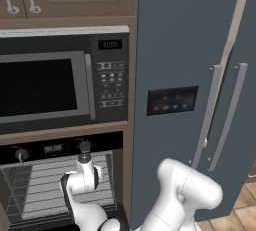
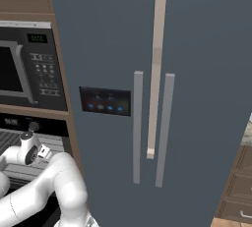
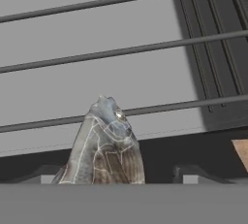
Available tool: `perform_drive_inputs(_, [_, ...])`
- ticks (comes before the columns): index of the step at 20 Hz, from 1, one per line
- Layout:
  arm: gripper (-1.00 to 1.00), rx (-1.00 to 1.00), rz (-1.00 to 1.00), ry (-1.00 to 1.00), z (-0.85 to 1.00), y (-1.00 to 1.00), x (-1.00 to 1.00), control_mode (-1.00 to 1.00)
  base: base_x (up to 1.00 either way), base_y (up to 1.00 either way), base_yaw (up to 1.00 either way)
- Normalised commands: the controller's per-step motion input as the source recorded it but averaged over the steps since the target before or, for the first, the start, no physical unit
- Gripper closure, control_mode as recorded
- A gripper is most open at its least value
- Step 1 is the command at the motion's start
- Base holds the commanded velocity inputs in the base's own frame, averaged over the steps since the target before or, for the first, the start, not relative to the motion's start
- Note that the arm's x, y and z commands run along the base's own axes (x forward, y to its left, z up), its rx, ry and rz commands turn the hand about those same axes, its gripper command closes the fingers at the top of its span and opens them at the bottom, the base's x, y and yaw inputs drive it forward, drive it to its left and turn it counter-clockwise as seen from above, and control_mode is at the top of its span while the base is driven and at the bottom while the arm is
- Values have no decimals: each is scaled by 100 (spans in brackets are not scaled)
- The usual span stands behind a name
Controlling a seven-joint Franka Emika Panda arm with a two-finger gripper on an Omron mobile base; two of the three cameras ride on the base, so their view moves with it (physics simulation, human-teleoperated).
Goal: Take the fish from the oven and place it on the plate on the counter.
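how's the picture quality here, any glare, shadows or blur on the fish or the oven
Hand view: fish sharp enough to show scale lines, no glare, its lower part hidden behind the grey band at the bottom. Left base view: oven interior evenly lit, soft, slightly pixelated. Right base view: flat light, no shadows.

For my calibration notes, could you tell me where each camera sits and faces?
Left base view: behind-left, facing the microwave, open oven, fridge; arm at lower right.
Right base view: behind-right, facing the fridge; arm at lower left.
Hand view: on the hand, facing the fish on the oven rack; fingertips at bottom.
Shared: both base views show microwave, oven, fridge.
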Motion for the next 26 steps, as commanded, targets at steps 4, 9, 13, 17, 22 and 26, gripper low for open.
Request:
perform_drive_inputs(4, [100, 0, 0, 4, -31, 0, -8, -100, 0, 0, 0])
perform_drive_inputs(9, [100, 0, 2, 5, -4, 0, -47, -100, 0, 0, 0])
perform_drive_inputs(13, [100, 0, 1, -3, 0, 0, -43, -100, 0, 0, 0])
perform_drive_inputs(17, [100, 3, 0, -19, 18, -1, -82, -100, 0, 0, 0])
perform_drive_inputs(22, [100, 5, 0, -22, 58, -1, -72, -100, 0, 0, 0])
perform_drive_inputs(26, [100, 6, 0, -20, 71, -9, -47, -100, 0, 0, 0])
